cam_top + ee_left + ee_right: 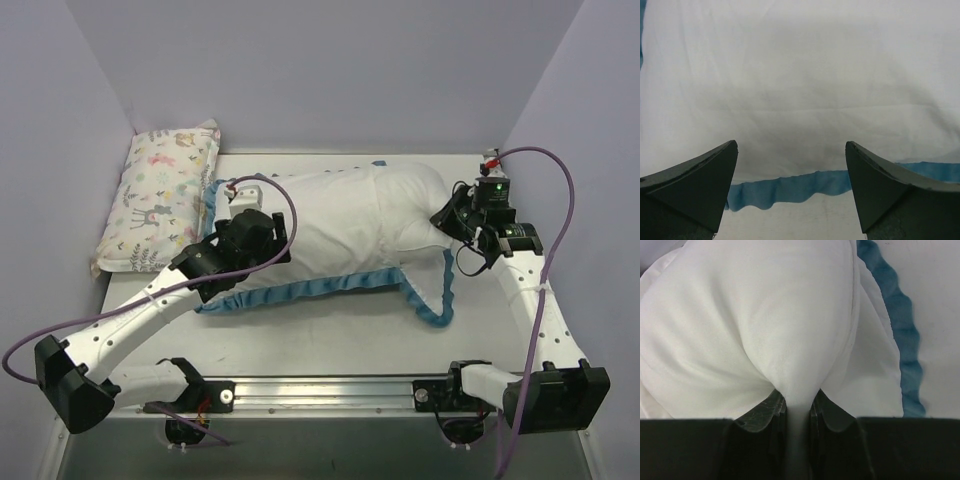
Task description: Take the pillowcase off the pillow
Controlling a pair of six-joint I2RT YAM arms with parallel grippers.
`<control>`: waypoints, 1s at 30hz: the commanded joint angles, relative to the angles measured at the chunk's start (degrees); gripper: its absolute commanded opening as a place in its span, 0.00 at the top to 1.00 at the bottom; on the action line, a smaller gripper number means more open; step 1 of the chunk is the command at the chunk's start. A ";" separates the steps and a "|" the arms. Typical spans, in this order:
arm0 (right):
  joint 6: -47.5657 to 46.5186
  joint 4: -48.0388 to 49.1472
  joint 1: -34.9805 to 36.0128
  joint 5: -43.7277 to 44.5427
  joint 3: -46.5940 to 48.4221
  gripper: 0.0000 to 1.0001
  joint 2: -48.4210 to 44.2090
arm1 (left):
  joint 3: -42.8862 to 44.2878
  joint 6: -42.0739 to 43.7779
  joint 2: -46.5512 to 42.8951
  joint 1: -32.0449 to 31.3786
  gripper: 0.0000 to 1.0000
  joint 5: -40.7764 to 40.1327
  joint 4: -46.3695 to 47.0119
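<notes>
The pillowcase (320,225) lies white side up on the table, with blue ruffled trim (300,290) along its near edge. The plain white pillow (415,200) bulges out of its right end. My right gripper (450,218) is shut on the pillow's end. In the right wrist view the pillow (790,315) narrows to a pinch between the right gripper's (798,407) fingers, and a pillowcase flap (875,380) with trim lies beside it. My left gripper (250,215) is open over the pillowcase's left part. The left wrist view shows the left gripper (791,145) wide open above the white fabric (800,75) and trim (790,187).
A smaller pastel animal-print pillow (165,195) lies at the far left against the wall. Lilac walls close in the table on the left, back and right. A metal rail (330,390) with the arm bases runs along the near edge.
</notes>
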 commanded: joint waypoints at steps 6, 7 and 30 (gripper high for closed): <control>-2.09 1.41 1.37 3.83 2.08 1.00 -1.59 | -4.38 1.43 2.32 0.30 0.03 6.70 17.90; -2.35 1.32 1.54 4.00 1.91 1.00 -1.77 | -5.00 1.35 2.24 0.21 0.03 8.02 20.35; -4.03 -2.01 0.49 7.43 3.39 1.00 -3.53 | 4.05 1.70 6.81 9.51 1.00 0.66 5.09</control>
